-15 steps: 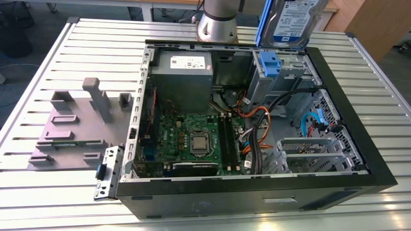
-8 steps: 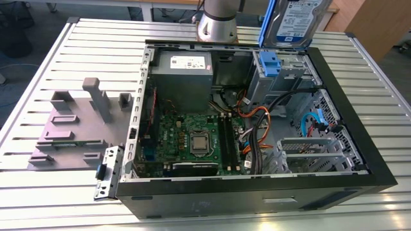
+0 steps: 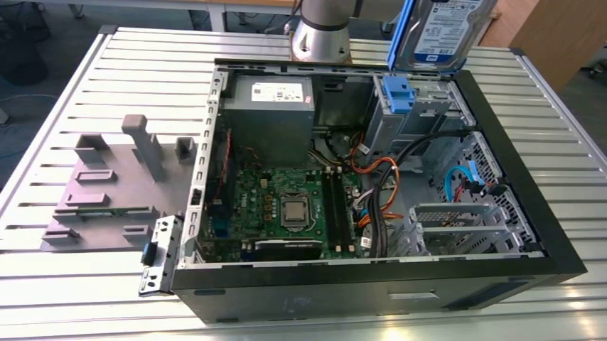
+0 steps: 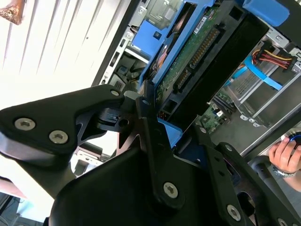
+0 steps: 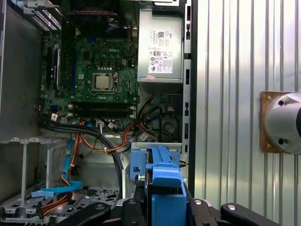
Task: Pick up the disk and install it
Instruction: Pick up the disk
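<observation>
The disk, a silver drive with a white-and-blue label in a blue carrier, hangs upright above the far right corner of the open computer case. My gripper is shut on it. Its black fingers clamp the carrier's edges in both wrist views. The second wrist view shows the disk's green circuit board and connector. In the first wrist view the blue carrier sits between the fingers of the gripper, just above the drive bay's fixed blue bracket.
Inside the case lie the grey power supply, the motherboard, orange and black cables and the grey drive bay with its blue bracket. A grey fixture sits on the slatted table. A person's hand is beside the case.
</observation>
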### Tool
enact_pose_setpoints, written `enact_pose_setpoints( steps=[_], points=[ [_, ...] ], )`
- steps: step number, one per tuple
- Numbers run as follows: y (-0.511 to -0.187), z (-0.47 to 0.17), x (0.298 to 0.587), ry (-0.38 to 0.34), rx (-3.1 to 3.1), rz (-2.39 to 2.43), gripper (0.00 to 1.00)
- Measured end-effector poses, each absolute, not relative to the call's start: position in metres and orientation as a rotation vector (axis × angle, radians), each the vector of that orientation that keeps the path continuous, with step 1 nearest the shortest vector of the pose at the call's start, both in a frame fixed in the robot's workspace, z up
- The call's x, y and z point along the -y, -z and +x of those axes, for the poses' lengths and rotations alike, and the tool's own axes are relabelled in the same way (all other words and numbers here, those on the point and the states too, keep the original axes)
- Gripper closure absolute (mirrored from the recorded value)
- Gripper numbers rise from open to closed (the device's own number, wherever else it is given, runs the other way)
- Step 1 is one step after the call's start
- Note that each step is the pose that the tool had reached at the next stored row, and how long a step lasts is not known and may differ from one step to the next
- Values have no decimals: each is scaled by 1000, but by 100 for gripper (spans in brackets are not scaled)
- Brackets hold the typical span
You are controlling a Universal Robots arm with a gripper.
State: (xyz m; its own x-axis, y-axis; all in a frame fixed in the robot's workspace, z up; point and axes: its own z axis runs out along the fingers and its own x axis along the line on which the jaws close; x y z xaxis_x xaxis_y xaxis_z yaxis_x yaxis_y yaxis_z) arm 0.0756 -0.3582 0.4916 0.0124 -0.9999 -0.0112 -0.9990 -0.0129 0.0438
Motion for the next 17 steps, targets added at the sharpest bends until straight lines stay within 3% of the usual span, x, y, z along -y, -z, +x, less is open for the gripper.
enact_pose_setpoints(
  steps=[17],
  points=[
    [-492,93,358,61,2191,2218,64]
  ],
)
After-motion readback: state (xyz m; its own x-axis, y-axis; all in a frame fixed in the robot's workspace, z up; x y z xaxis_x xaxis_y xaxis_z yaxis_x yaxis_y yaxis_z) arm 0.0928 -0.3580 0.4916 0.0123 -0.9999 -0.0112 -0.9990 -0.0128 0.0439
